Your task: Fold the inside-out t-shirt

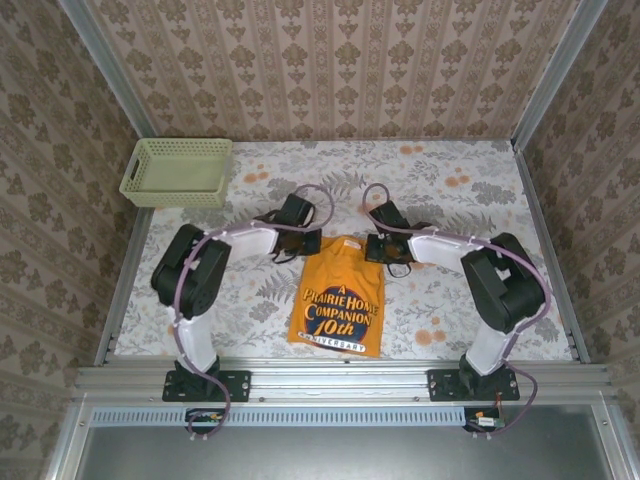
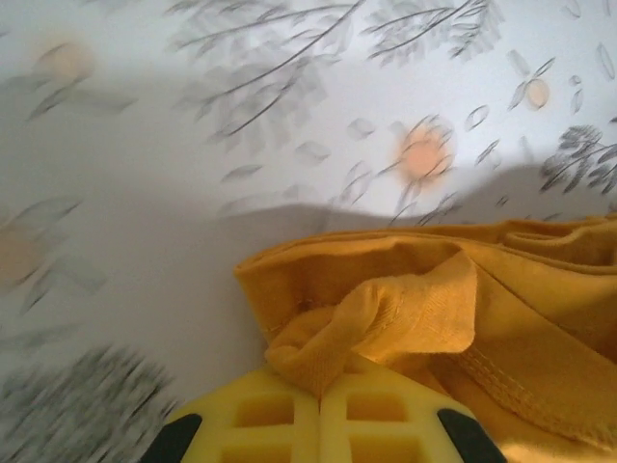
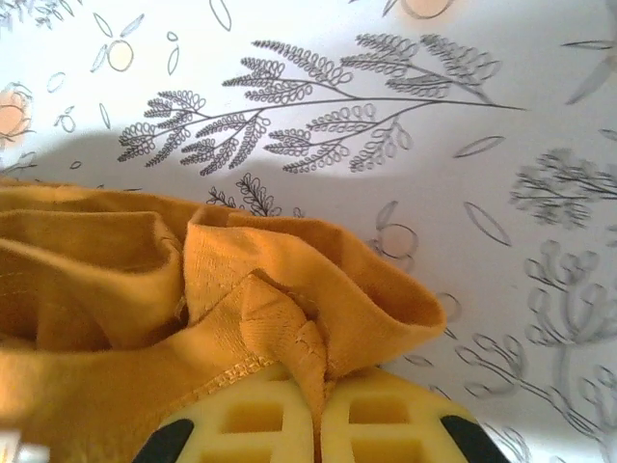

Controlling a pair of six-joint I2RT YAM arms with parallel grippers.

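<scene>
**Inside-out t-shirt** point(image 1: 337, 300)
- Position: flat on the table between the 2 arms, printed face up, hem toward the arm bases, far edge at the grippers.
- Handling, as judged: light, limp, not fragile. No stiffness to hold a shape; likely to sag and drag when lifted. Knit surface likely to give good friction in the jaws.

**Grippers**
- Left gripper point(image 2: 319, 395): closed tight on a bunched fold at the far-left corner of the t-shirt.
- Right gripper point(image 3: 318, 391): closed tight on a puckered, stitched edge at the far-right corner.

**Hold points**
- Take the 2 far corners, as now pinched; judged suitable for carrying the far edge over toward the hem.
- Lift both corners level for a straight fold line.
- Risk: loss of the lower plies from a shallow pinch.

**Surface and room**
- Floral tablecloth point(image 1: 450, 290): flat and matte; some cling to cotton likely.
- Pale green mesh basket point(image 1: 178, 172): far-left corner of the table, well apart from the t-shirt.
- Wallpapered panels point(image 1: 330, 70) on 3 sides; metal rail point(image 1: 340, 378) along the near edge.
</scene>
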